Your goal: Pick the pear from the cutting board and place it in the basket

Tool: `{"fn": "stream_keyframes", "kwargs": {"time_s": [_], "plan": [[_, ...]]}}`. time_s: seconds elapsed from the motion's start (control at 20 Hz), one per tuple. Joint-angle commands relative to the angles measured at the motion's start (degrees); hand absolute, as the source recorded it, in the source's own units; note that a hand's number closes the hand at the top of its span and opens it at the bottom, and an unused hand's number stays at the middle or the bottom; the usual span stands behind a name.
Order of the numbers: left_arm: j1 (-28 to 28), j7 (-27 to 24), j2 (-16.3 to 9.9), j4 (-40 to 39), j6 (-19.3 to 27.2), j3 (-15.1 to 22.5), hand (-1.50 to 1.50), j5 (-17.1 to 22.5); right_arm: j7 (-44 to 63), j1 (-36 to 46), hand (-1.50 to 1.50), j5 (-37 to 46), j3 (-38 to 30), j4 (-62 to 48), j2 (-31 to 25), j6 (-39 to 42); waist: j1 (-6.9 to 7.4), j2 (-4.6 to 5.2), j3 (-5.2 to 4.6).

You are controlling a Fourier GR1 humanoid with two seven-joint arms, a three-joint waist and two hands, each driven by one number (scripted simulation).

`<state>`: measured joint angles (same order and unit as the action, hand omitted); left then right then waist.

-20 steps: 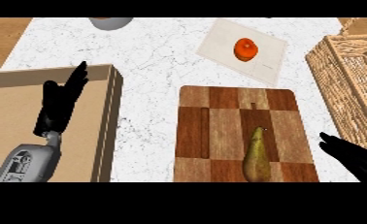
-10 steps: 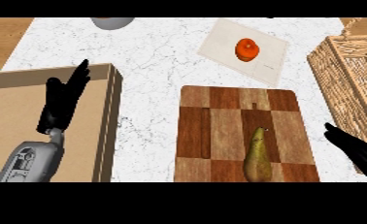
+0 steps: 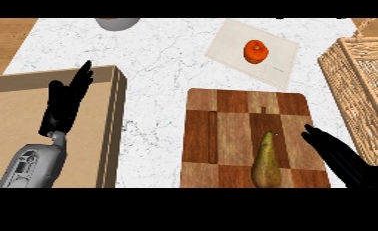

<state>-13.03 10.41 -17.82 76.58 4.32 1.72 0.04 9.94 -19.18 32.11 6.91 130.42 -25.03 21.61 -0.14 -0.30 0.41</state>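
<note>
a pear lies on a wooden cutting board; the right hand, fingers straight, sits just beside it. the left hand rests with fingers straight. a basket stands at right.

Left hand rests open; right hand seemingly open.

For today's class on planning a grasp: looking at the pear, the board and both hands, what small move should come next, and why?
Probably the right hand should slide left and close round the pear. Its fingers are straight and just beside the pear, which lies untouched on the cutting board; the basket is on that same side.
</note>
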Motion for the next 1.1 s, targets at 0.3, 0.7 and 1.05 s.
{"fn": "stream_keyframes", "kwargs": {"time_s": [0.3,0.7,1.05], "plan": [[1.66,3.79,3.49,4.96,1.11,1.22,0.00,-3.47,-4.00,7.39,-1.50,8.79,3.00,-11.31,6.18,-3.24,0.19,0.27,-0.40],[0.01,3.36,3.46,2.61,-1.27,-1.90,0.00,-3.51,-4.24,8.44,-1.50,15.24,8.71,-16.02,11.76,-5.54,0.05,0.30,-0.41],[-1.22,4.12,4.62,2.08,-1.36,-1.87,0.00,-5.47,-6.33,7.68,-1.50,18.66,9.23,-20.98,13.58,-8.23,0.00,0.29,-0.40]]}}
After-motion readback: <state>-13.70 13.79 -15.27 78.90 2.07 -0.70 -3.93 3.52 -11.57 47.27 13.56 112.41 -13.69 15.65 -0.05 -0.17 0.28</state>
